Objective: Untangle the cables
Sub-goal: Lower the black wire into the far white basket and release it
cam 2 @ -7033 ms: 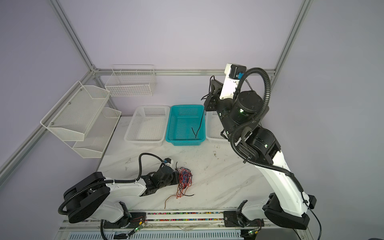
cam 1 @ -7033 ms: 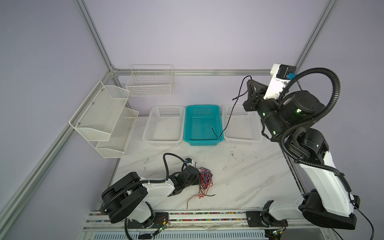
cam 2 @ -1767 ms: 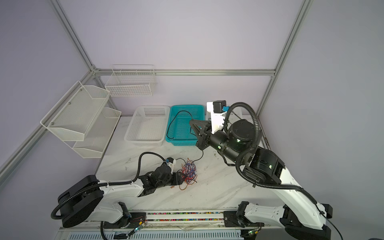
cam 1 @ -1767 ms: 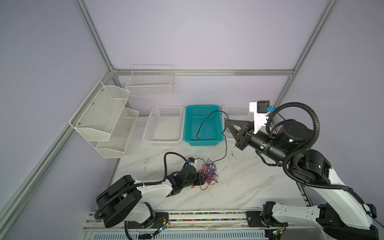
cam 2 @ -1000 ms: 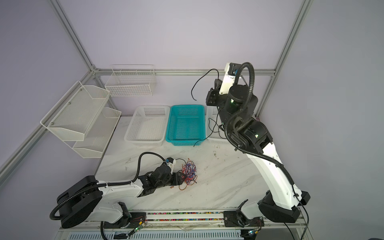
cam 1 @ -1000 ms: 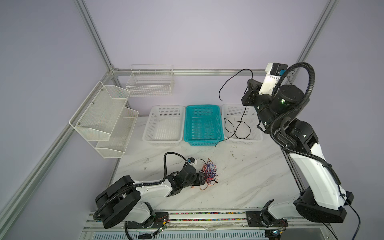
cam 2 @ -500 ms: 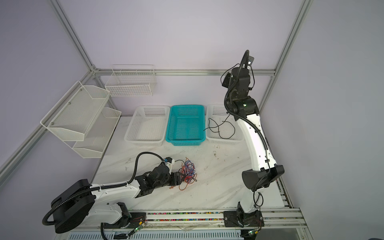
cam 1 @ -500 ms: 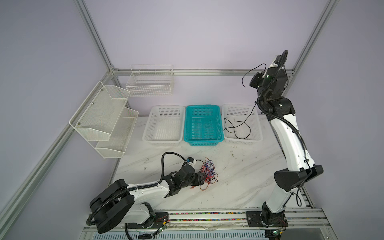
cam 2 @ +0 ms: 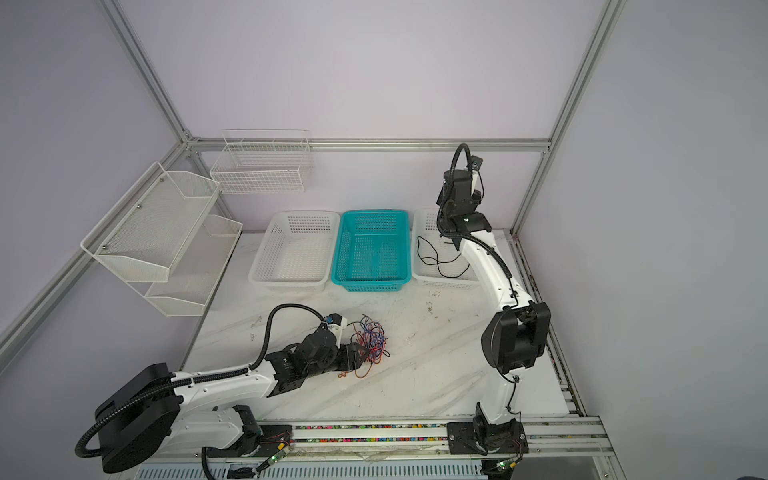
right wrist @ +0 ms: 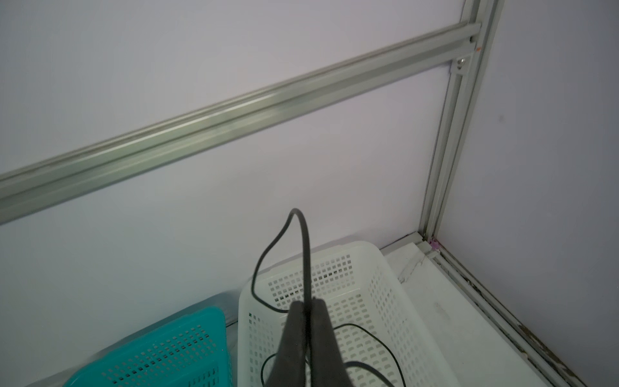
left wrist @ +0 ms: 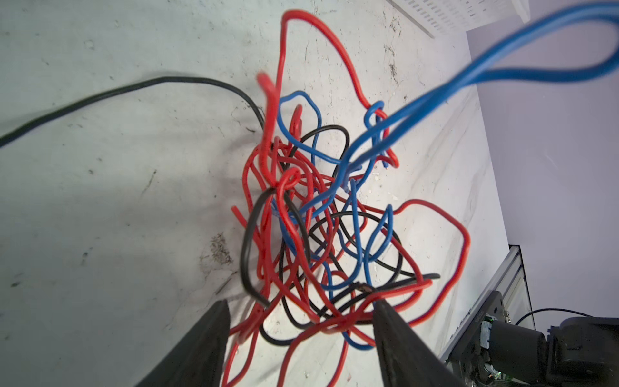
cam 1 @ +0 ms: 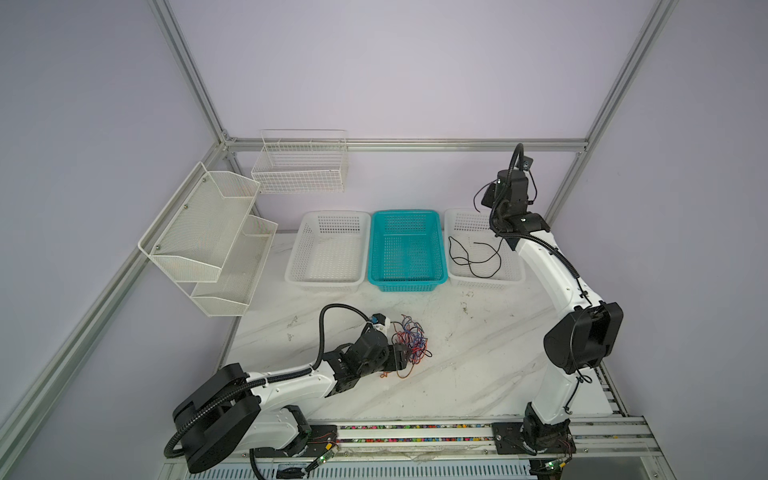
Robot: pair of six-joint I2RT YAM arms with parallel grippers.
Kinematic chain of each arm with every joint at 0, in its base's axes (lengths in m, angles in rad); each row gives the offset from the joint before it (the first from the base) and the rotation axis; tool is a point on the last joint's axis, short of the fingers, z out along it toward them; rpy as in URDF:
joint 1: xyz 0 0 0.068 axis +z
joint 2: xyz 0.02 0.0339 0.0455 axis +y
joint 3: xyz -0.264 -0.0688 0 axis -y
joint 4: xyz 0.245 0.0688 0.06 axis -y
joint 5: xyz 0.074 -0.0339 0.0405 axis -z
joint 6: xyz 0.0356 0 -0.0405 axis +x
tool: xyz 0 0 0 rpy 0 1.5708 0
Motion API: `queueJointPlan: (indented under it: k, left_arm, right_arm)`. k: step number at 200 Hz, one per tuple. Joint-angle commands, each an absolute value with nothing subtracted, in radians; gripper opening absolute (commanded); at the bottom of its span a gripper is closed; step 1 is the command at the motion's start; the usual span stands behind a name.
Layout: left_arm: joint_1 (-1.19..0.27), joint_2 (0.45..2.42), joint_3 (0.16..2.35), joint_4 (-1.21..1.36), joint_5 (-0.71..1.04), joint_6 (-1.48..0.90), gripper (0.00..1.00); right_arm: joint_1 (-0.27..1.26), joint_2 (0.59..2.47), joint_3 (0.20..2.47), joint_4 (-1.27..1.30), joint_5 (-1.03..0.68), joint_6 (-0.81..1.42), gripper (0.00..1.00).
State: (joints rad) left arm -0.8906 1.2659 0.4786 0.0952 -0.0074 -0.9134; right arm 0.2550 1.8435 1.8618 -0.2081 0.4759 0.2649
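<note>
Marbled white tabletop (cam 1: 478,357) made the floor of a lilac-walled cell framed in aluminium rail.

I started at my right pincer (right wrist: 308,303). Its jaws were pressed together on a black cable (right wrist: 303,241), which rose in a short arch above the tips and dropped back down. That pincer hung high near the back wall, above the right-hand white basket (cam 1: 484,280). The rest of the black cable (cam 2: 440,261) lay in loose loops on that basket's floor in both top views. Just beside it stood a teal basket (cam 1: 407,284), then a second white basket (cam 1: 324,282), the three in a row along the back edge.

My left pincer (left wrist: 299,303) lay low over the table near the front, with its jaws standing well apart. Red strands of the cables (left wrist: 318,217) crossed the gap between its fingers (left wrist: 204,345). The cables (cam 1: 411,338), red, blue and black knotted together, sat on the marble right at the tips. One blue loop lifted toward the wrist camera, and a black strand ran off across the surface.

Further left, a two-tier mesh shelf (cam 1: 199,224) and a wire basket (cam 1: 299,174) hung on the walls.
</note>
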Motion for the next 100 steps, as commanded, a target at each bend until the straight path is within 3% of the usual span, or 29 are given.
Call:
queueJointPlan:
  k: [1,100]
  left_arm:
    - [-0.888,1.267,0.474,0.115,-0.012,-0.907,0.69]
    - [-0.887,1.279,0.471,0.126,-0.008,-0.905,0.7]
  right_arm:
    - [0.253,1.813,1.775,-0.142,0.465,0.349,0.0]
    - [0.25,1.804,1.455,-0.082,0.318,0.519,0.0]
